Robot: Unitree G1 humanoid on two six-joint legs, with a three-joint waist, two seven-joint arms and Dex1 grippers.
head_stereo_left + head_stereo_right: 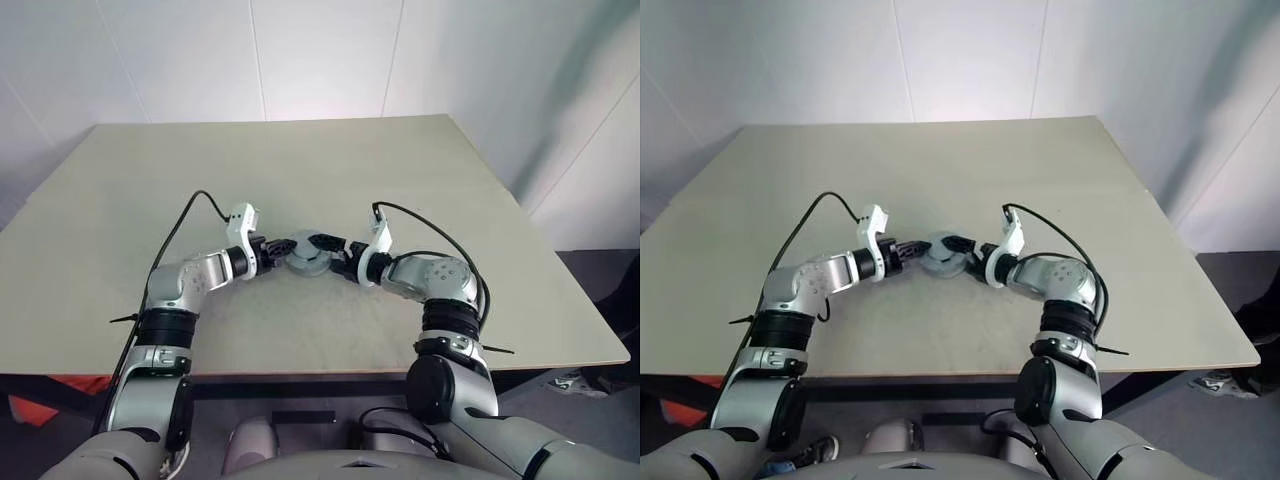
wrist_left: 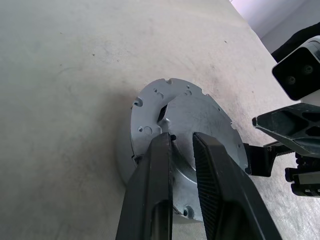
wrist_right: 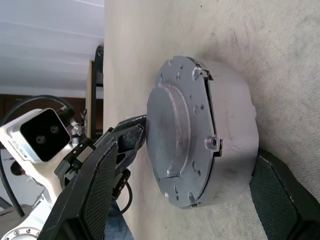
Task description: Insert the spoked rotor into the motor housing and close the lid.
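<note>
Lid [image 2: 192, 120] sits on the motor housing [image 3: 230, 125] mid-table, so we judge assembly nearly done. Left gripper [image 2: 182, 145] is pinched together on top; right gripper [image 3: 200, 195] gapes around the housing.

A pale beige worktop [image 1: 300, 170] with a scuffed, faintly speckled surface stood against a white panelled wall [image 1: 320, 55]. Below the worktop's near left corner lay something red [image 1: 60, 385] on the floor. Past the worktop's right edge, dark grey floor [image 1: 600, 280] showed.
</note>
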